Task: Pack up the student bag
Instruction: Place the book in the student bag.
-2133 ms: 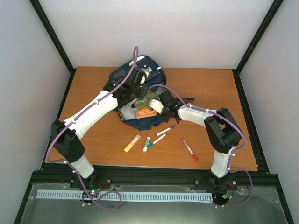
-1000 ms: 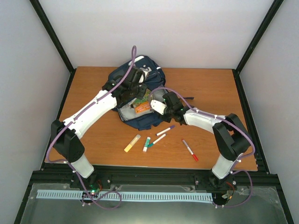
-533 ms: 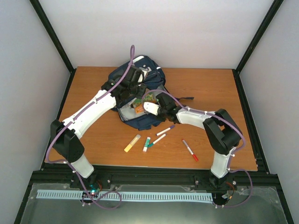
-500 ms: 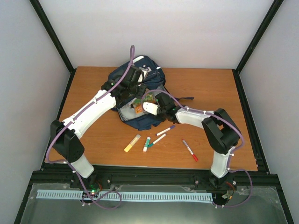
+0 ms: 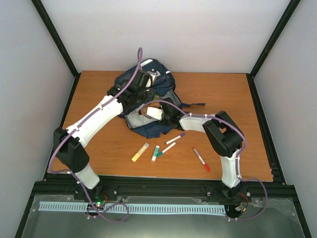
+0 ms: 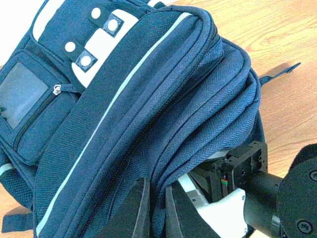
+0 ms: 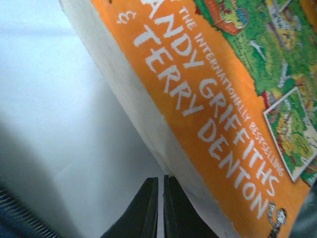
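Observation:
The student bag (image 5: 148,128), navy with thin white stripes, lies at the back middle of the table. My left gripper (image 6: 156,187) is shut on a fold of the bag's upper flap (image 6: 163,124) and holds it raised. In the overhead view that gripper (image 5: 140,94) sits on top of the bag. My right gripper (image 7: 159,181) is shut inside the bag with nothing between its fingers. Its tips rest against the white page edge of an orange paperback book (image 7: 213,124). From above, the right wrist (image 5: 154,113) reaches under the flap, which hides its fingers.
On the wood in front of the bag lie a yellow highlighter (image 5: 140,151), a green-and-white marker (image 5: 155,153), a white pen (image 5: 168,148), a purple-capped pen (image 5: 176,138) and a red pen (image 5: 201,159). A dark strap (image 5: 195,104) trails right of the bag.
My right gripper has shut and pushed left, deeper under the flap. The book, seen from above earlier, is now mostly covered. The left gripper keeps its hold.

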{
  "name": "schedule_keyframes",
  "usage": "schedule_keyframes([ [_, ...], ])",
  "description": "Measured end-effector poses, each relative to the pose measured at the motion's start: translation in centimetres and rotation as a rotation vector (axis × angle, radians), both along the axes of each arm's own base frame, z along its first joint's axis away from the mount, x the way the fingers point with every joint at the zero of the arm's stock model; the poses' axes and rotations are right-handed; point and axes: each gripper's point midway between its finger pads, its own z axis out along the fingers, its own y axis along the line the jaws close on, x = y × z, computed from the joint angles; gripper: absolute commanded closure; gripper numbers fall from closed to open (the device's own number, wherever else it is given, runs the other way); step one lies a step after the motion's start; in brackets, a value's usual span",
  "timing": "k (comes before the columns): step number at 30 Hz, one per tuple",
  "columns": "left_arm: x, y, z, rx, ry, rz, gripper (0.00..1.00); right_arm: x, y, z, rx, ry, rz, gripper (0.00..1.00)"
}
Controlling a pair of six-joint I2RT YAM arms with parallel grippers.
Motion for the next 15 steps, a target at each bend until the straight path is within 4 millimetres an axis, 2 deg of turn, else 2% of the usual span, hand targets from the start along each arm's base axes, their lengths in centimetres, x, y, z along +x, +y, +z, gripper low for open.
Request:
schedule_keyframes([
  [9, 0.0, -0.1, 0.0, -0.003, 0.001, -0.001, 0.99, 3.0, 1.0, 1.3, 0.032, -0.1, -0.054, 0.97],
  [13, 0.0, 0.0, 0.0, -0.004, 0.001, 0.0, 0.99, 2.9, 0.9, 1.1, 0.041, -0.094, -0.062, 0.96],
  [15, 0.0, 0.0, 0.0, -0.004, 0.0, 0.0, 0.99, 1.9, 0.4, 0.9, 0.047, -0.08, -0.058, 0.92],
])
